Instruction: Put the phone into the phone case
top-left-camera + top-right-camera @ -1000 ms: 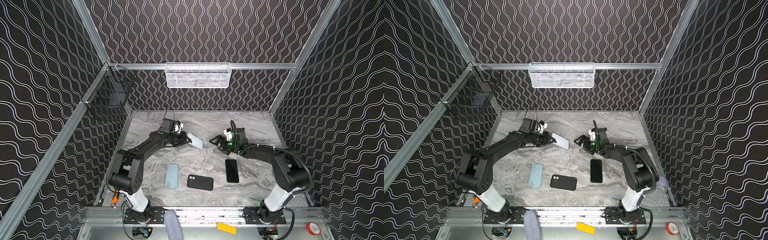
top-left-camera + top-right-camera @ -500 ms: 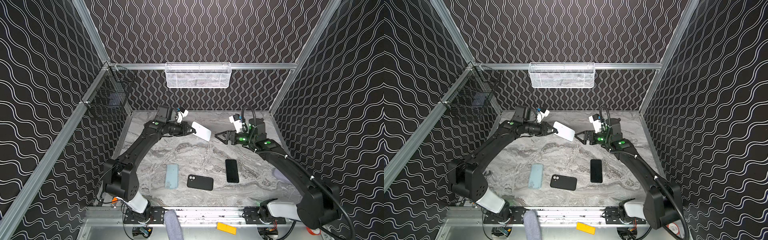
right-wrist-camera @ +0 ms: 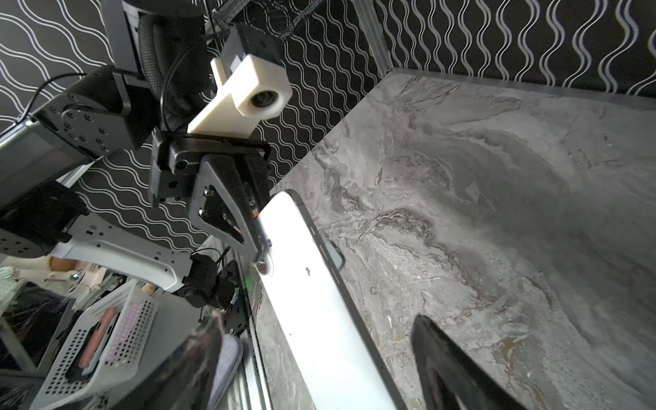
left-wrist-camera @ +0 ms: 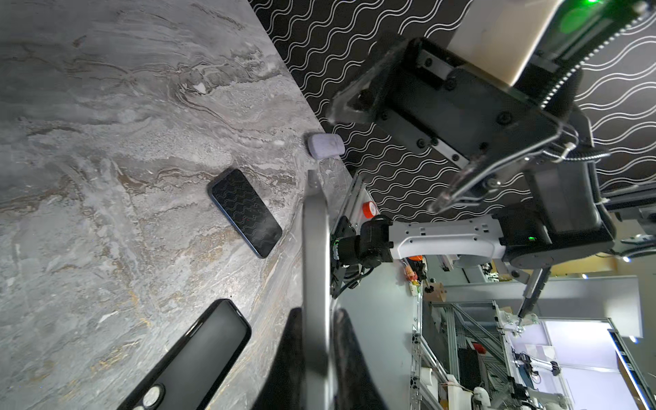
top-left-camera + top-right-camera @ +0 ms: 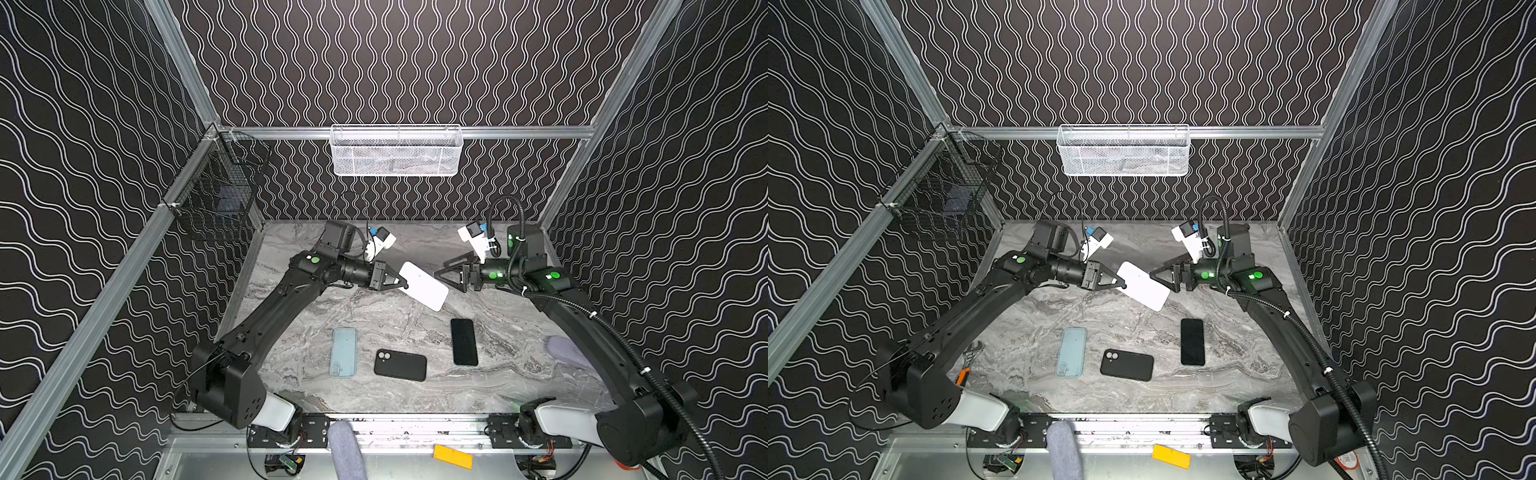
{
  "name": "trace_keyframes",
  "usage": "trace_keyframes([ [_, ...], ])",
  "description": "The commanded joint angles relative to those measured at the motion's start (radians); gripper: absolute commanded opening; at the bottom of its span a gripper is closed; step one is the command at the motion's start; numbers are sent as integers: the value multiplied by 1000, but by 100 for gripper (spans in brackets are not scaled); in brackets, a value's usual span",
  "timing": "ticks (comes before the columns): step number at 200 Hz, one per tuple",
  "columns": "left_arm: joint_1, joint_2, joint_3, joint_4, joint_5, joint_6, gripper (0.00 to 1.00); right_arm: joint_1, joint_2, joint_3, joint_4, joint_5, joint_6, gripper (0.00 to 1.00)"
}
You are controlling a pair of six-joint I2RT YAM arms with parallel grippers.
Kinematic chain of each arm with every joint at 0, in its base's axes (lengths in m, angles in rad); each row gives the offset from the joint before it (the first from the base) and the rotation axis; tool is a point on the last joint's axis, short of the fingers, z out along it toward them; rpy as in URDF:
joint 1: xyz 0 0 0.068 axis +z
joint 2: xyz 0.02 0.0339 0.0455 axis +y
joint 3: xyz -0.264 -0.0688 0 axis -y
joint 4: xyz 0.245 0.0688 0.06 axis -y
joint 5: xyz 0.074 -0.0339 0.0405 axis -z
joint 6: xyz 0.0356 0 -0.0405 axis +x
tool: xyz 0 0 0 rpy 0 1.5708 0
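One white phone [image 5: 424,286], pinched by left gripper [image 5: 404,286], shifted toward spread right gripper [image 5: 444,279].

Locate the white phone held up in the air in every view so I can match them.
In a top view: white phone mid-air, slightly right of centre.
In a top view: mid-air, at centre.
Left wrist: edge-on grey strip, lower middle.
Right wrist: bright white back, lower middle.
Shared landmark: left tool pinching its end.
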Motion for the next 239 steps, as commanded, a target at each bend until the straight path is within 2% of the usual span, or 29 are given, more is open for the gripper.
trace_keyframes([
  [1,-7,-13,-7,71,71,9,0,0,19,16,-40,-131,-57,84],
  [57,-22,-18,-3,68,75,21,0,1,69,4,-39,-249,-68,84],
  [87,-29,-17,7,74,79,14,0,6,58,-31,12,-309,-34,83],
  [114,-34,-17,9,93,92,0,0,11,52,-52,37,-357,-28,79],
  [156,-37,0,-5,140,118,-34,0,19,61,-76,44,-404,-36,68],
  [197,-36,17,-3,162,122,-50,0,23,71,-80,32,-417,-55,47],
  [239,-36,45,2,203,126,-84,0,22,80,-77,29,-424,-58,37],
])
